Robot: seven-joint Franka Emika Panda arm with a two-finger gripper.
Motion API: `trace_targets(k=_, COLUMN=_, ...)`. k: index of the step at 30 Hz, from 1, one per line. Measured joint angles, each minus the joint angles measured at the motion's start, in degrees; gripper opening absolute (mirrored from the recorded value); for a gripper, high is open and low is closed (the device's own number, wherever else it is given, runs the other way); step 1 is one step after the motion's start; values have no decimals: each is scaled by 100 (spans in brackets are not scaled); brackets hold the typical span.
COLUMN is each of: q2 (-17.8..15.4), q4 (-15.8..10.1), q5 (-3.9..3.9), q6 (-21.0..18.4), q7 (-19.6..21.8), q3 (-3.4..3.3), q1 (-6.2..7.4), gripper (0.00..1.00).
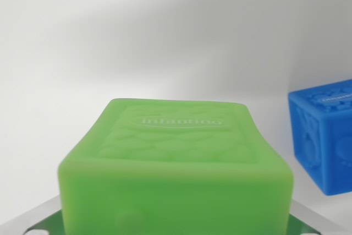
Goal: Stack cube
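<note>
Nearest the camera, along the bottom edge of the wrist view, two pale grey metallic slivers slant in from the lower corners; these look like parts of the end effector, one at the wrist view's left and one at the wrist view's right. Its fingertips are hidden, so I cannot tell for certain how wide it stands, though the green cube sits right between the two slivers and seems to be held there.

The green cube fills the lower middle of the frame, very close to the lens. Its front face is plain and slightly blurred, with a faint round bump low on the wrist view's left side. Its top face tilts away from the camera and carries a raised leaf-like pattern and an oval with embossed lettering.

Farther back, at the wrist view's right edge, a blue cube rests on the tabletop, cut off by the frame. It shows embossed circles on its faces and a lettered oval on top. It stands apart from the green cube, with bare white surface between them.

Beyond both cubes the white tabletop runs back, crossed by a soft grey shadow.
</note>
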Motion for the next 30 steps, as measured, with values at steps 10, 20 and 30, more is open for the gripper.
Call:
trace_targets(k=10, q2=-179, q4=-158, q5=0, q6=-18, q7=-436, q3=0, q1=-168, gripper=0)
trace_targets(k=20, q2=-357, q4=-305, q5=0, q6=-50, q7=-888, q3=0, q1=-342, gripper=0)
trace_targets(k=30, q2=-526, q4=-433, q5=0, q6=-95, q7=-1334, q3=0, q1=-515, gripper=0)
